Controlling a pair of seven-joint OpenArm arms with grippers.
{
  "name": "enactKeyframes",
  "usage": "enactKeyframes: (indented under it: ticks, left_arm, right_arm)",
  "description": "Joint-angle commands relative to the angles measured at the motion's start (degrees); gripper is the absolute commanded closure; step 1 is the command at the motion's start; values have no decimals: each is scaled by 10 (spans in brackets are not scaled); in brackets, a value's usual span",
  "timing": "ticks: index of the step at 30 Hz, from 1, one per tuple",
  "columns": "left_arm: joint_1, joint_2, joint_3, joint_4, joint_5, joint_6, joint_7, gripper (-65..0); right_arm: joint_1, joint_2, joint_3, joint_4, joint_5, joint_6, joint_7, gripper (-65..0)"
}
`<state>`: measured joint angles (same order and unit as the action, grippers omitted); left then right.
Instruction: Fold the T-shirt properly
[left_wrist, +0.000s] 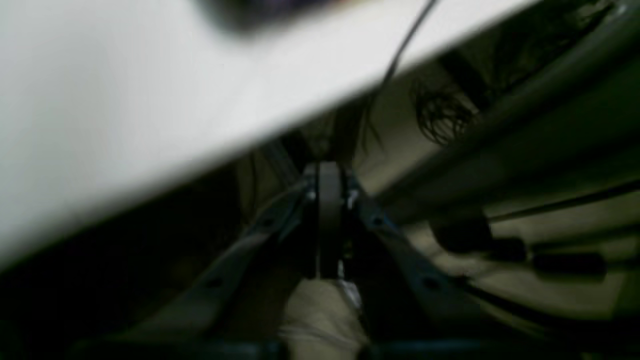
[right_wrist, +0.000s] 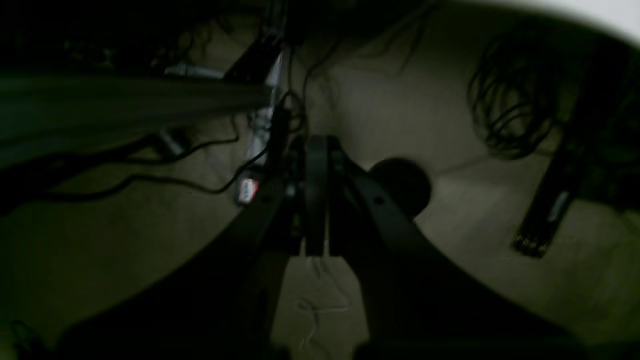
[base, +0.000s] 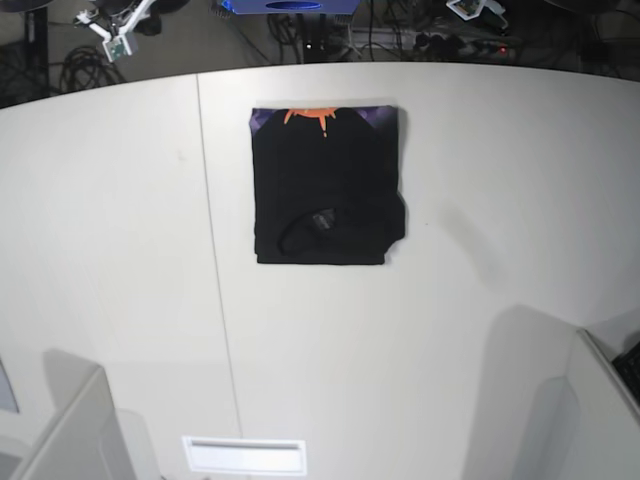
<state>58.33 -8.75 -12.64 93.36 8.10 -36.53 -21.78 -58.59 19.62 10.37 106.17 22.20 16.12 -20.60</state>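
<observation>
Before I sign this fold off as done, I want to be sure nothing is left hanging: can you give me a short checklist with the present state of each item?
1. T-shirt folded into a compact rectangle: ok.
2. Shirt lies wholly on the table, away from its edges: ok.
3. Edges neat: not ok, a small bulge sticks out on the right side, and an orange-and-purple strip shows along the far edge.
4. Left gripper off the cloth: ok, fingers closed and empty, beyond the table edge.
5. Right gripper off the cloth: ok, closed and empty, over the floor.
6. Layers underneath lie flat: cannot tell.
</observation>
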Motion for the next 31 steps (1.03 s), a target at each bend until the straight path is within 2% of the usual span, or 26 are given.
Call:
enactKeyframes:
  ticks: [1,6,10,12,15,19,22,23,27,31]
  left_arm:
    - [8,-2,6,-28,-5,-4,-14,0]
    - [-48,-25,54,-203,-6,-4,-15,0]
    - [-154,-32,83,-418,-6,-4,-25,0]
    - [-201,-40,101,-533,-5,-4,-75,0]
    - [-272,-47,120,-697,-7,-4,-162,0]
    - [-361,-53,126,-860,-6,-4,-187,0]
    - [-403,-59,125,-907,-6,-1,-180,0]
    - [-415,-57,125,-914,-6,11,-158,0]
    - [-432,-48,126,-883,-5,82,-49,0]
    - [-425,-29,126,-850,-5,102,-45,0]
  right_arm:
    - [-4,-2,2,-16,-2,0,5,0]
    - [50,-39,2,-152,-3,0,6,0]
    - [99,-71,-2,-297,-3,0,30,0]
    - [129,-78,-33,-379,-29,0,70,0]
    - [198,-98,-85,-540,-104,-2,134,0]
    - [312,-147,-91,-813,-156,-2,232,0]
    - [374,-176,-96,-956,-166,-2,324,0]
    - [388,-185,-96,-987,-168,-2,351,0]
    - [404,-204,-93,-1012,-164,-2,362,0]
    - [404,-202,-93,-1012,-164,-2,362,0]
